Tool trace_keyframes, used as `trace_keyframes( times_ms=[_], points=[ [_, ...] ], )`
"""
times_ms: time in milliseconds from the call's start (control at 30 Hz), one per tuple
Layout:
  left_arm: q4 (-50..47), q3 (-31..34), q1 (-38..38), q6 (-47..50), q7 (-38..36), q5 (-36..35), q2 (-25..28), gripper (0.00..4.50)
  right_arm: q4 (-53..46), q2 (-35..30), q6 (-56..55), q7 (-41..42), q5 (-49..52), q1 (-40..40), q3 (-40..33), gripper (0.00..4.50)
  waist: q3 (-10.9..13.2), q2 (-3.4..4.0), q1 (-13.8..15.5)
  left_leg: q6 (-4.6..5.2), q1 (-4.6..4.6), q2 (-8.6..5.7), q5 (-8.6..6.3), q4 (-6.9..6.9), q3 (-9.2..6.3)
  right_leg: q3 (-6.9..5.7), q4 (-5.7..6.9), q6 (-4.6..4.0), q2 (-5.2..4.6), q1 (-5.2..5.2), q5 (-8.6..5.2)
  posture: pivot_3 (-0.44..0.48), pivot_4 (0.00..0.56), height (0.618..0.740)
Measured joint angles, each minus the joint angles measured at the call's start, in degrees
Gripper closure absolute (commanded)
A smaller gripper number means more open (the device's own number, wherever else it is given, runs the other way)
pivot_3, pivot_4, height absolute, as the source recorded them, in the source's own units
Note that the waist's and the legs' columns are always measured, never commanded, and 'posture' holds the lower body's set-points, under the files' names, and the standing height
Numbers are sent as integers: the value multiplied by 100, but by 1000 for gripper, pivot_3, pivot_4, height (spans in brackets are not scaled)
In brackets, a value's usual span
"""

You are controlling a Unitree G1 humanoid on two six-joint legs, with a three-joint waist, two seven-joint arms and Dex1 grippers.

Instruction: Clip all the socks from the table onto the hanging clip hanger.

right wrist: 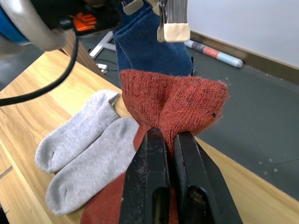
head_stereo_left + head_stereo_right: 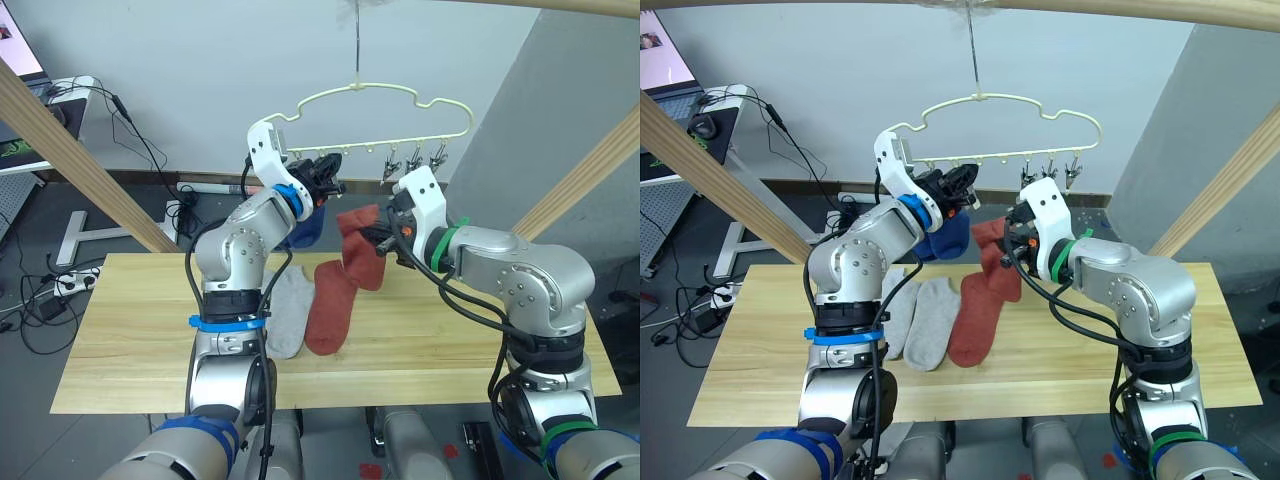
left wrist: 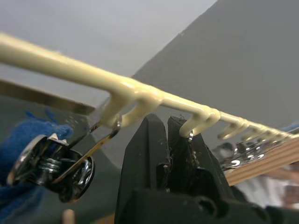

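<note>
Right gripper (image 1: 169,154) pinching fuzzy rust-red sock (image 1: 180,105), left gripper (image 3: 168,140) apparently closed at cream clip hanger (image 2: 385,98), blue sock (image 2: 943,240) hanging

Silver arms, white wrists, black cables, blue left band, green right

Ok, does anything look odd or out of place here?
Nothing stands out. The clip hanger hangs level, a blue sock hangs below it, the right gripper holds a rust-red sock, and the remaining socks lie flat on the table.

A white wall (image 2: 180,70) stands behind, a grey panel (image 2: 560,110) at right, wooden beams (image 2: 70,160) cross, and cables (image 2: 40,290) lie on the grey floor (image 2: 30,370).
</note>
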Motion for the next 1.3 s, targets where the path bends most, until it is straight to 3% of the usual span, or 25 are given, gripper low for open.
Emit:
trace_keyframes(
  times_ms=[367, 1267, 1300],
  points=[
    [18, 612, -171, 665, 556, -863, -60, 4475, 850, 335, -530, -128, -224, -195, -39, 4500, 0, 0, 2, 0, 1, 1, 0, -1, 0, 0, 0, -1, 0, 0, 0, -58, 282, 740],
    [-37, 367, -94, 518, 650, -911, 6, 4475, 1327, 703, -596, -331, -167, -704, -399, 4500, 0, 0, 7, -1, 0, 1, 0, -1, 0, -1, 1, -1, -1, -1, 1, -46, 281, 740],
    [-37, 365, -93, 518, 651, -910, 6, 4125, 1327, 703, -590, -336, -166, -704, -400, 4500, 0, 0, 7, 0, 0, 1, 0, -1, 0, -1, 1, -1, -1, -1, 1, -46, 281, 740]
  ],
)
